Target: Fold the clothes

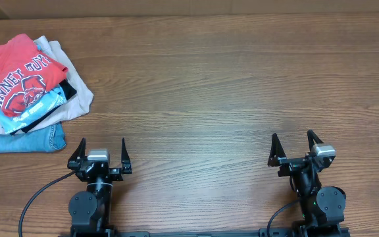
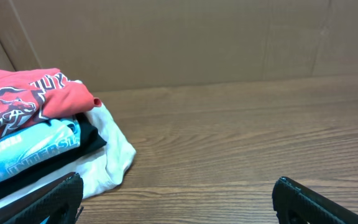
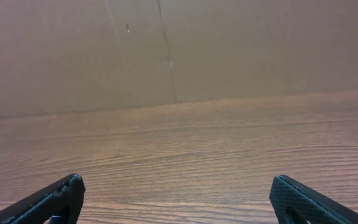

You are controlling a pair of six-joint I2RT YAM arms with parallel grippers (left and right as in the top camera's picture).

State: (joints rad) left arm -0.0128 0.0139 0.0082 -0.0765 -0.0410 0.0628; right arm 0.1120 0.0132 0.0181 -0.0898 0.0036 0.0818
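Observation:
The red T-shirt with white-and-dark lettering lies folded on top of a pile of clothes at the far left of the table; a white neck tag shows at its left corner. It also shows in the left wrist view. My left gripper is open and empty near the front edge, to the right of and nearer than the pile; its fingertips frame bare wood in its wrist view. My right gripper is open and empty at the front right, over bare wood.
Under the red shirt lie a light blue printed shirt, a black garment, a beige garment and folded denim. A brown cardboard wall stands behind the wooden table.

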